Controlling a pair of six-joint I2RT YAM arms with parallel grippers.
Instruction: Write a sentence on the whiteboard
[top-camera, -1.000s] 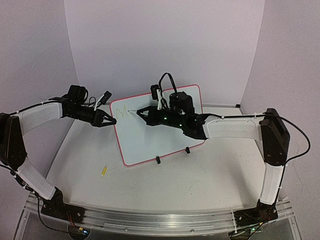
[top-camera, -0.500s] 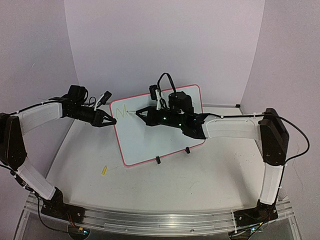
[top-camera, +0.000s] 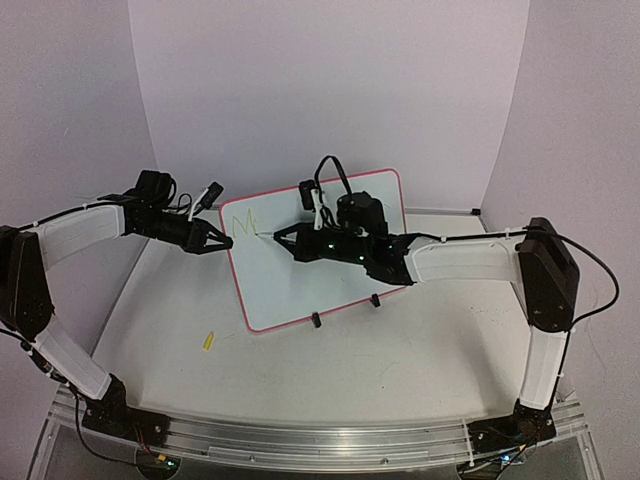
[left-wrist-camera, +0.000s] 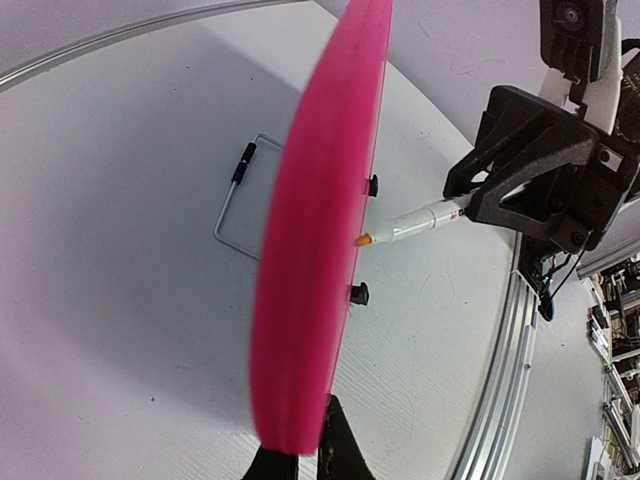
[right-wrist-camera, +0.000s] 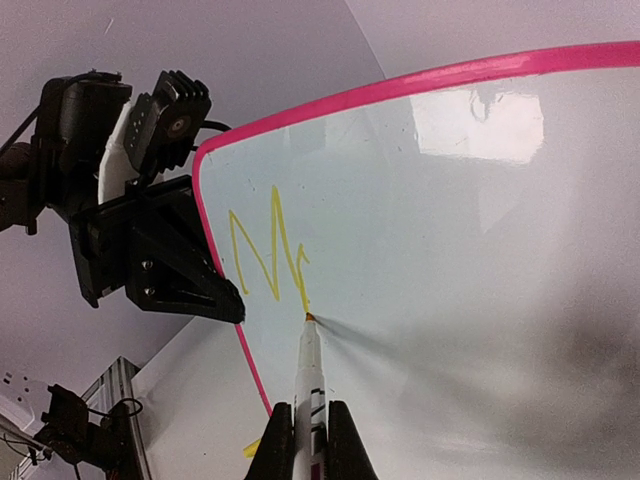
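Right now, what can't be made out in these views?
- Left wrist view: board seen edge-on, rim blurred; its writing face is hidden.
- Top view: writing too small to read; loose yellow bit too small to name.
- Right wrist view: board's lower part cut off by the frame.

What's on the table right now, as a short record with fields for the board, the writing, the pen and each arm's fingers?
whiteboard: propped up on black feet, pink rim
writing: one yellow-green "M" near its upper left corner
marker: tip against the board at the M's end
left fingers: shut on the whiteboard's left rim
right fingers: shut on the marker
loose item: small yellow piece on the table, near the board's lower left corner
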